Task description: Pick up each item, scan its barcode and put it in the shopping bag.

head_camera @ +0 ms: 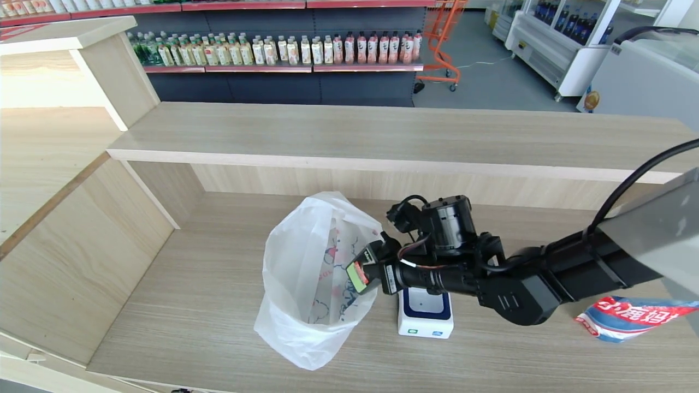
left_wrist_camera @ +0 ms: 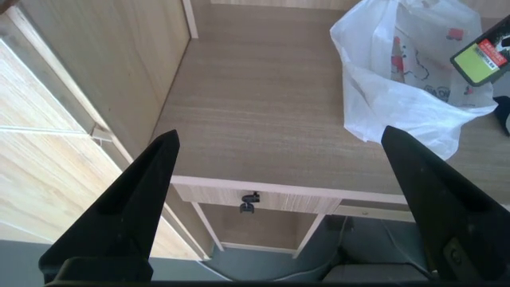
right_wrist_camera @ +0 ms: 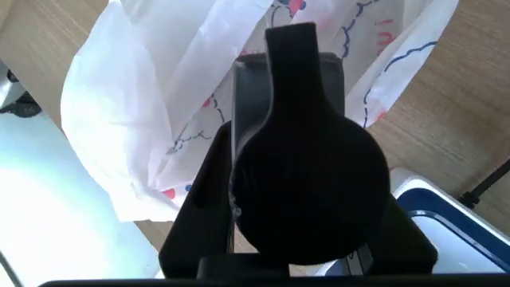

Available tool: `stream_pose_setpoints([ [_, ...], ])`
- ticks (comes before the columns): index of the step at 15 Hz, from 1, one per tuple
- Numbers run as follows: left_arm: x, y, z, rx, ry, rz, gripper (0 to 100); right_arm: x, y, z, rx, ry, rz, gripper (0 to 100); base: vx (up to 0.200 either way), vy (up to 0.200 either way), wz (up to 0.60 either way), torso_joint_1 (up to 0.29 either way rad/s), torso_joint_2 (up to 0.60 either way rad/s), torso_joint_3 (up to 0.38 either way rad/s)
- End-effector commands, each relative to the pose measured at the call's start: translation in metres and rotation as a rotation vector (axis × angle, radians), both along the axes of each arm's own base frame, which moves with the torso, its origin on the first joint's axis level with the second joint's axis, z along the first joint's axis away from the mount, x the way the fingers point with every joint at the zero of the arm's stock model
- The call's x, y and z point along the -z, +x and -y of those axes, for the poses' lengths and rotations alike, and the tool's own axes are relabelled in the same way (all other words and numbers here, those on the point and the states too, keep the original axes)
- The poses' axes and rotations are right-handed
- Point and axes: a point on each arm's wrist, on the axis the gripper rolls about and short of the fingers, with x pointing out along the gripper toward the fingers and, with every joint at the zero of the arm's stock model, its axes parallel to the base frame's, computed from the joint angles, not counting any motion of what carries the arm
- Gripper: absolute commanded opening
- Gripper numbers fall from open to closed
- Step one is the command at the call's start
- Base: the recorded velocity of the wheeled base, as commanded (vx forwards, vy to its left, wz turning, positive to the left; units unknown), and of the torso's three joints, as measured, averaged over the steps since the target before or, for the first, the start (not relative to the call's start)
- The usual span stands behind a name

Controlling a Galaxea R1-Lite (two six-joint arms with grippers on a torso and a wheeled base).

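- The right pincer (head_camera: 367, 268) was clenched on a small green-labelled box (head_camera: 357, 277), held at the mouth of the shopping bag (head_camera: 306, 262), seemingly for dropping in.
- The bag stood near the bench's (head_camera: 191, 305) front edge, just beside the scanner (head_camera: 426, 322).
- The left pincer (left_wrist_camera: 280, 134) hung released.

Wooden counter (head_camera: 382, 131), drink shelves (head_camera: 273, 52), freezers (head_camera: 568, 38), grey floor (head_camera: 491, 71).

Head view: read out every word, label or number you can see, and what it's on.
Nothing reads with confidence.
small box: label too small.
snack packet: large white characters, partly hidden, unclear.
scanner: stickers too small.
shopping bag: print blurred.
shelf bottles: labels too small.
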Motion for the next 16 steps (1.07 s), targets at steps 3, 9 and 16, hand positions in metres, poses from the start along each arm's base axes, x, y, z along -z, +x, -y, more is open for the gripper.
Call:
stream_pose_setpoints([
  [3,0.0,0.0,0.0,0.0,0.0,0.0,100,0.005,0.019,-0.016,-0.064,0.017,0.027,0,0.0,0.0,0.0,0.0,0.0,0.0],
  [9,0.0,0.0,0.0,0.0,0.0,-0.002,100,0.023,0.033,-0.027,-0.109,-0.059,0.108,100,0.0,0.0,0.0,0.0,0.0,0.0],
  [16,0.0,0.0,0.0,0.0,0.0,0.0,100,-0.004,0.014,-0.012,0.005,0.146,-0.033,100,0.0,0.0,0.0,0.0,0.0,0.0],
])
